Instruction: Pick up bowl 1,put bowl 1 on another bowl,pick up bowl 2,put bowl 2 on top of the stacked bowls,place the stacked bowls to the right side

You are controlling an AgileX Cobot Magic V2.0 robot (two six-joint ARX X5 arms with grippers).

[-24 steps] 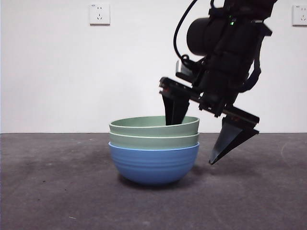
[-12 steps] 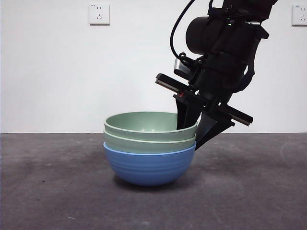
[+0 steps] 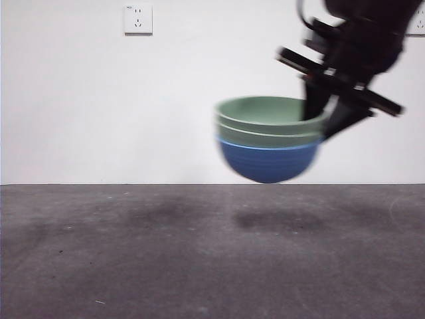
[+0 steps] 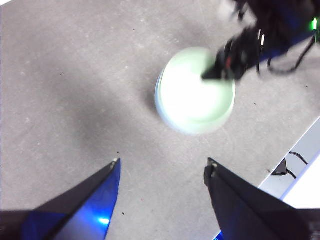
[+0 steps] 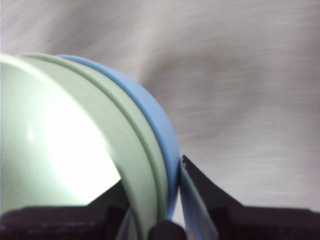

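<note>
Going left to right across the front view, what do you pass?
Wall socket → the stacked bowls, lifted off the table → right gripper, its jaws clamped on the stack's rim.

A plain white wall (image 3: 99, 100) rises behind the dark grey, speckled desk (image 3: 133, 252). A white power socket (image 3: 137, 19) sits high on the wall, and part of a second socket (image 3: 418, 23) shows at the far edge. Soft shadows blotch the desk surface.
</note>
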